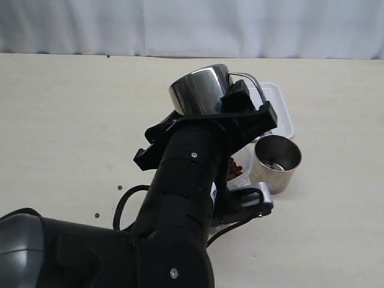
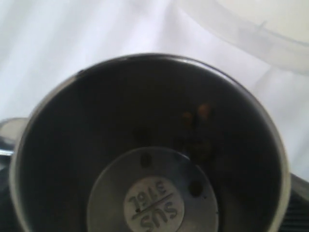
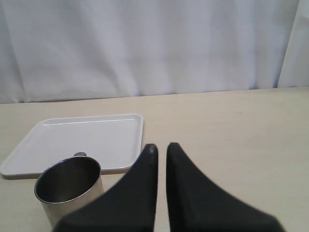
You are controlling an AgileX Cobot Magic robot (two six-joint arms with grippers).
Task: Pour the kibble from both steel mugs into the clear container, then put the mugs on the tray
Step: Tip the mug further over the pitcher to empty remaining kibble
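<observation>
My left gripper is shut on a steel mug and holds it tipped well over, base up, above the clear container. In the left wrist view I look into this mug; only a few kibble pellets cling inside, and the container's rim shows beyond it. Brown kibble lies in the container. The second steel mug stands upright on the table beside the container, in front of the white tray. My right gripper is shut, holding nothing, next to that mug.
Two stray pellets lie on the beige table to the left. My left arm hides most of the container. A white curtain hangs behind the table's far edge.
</observation>
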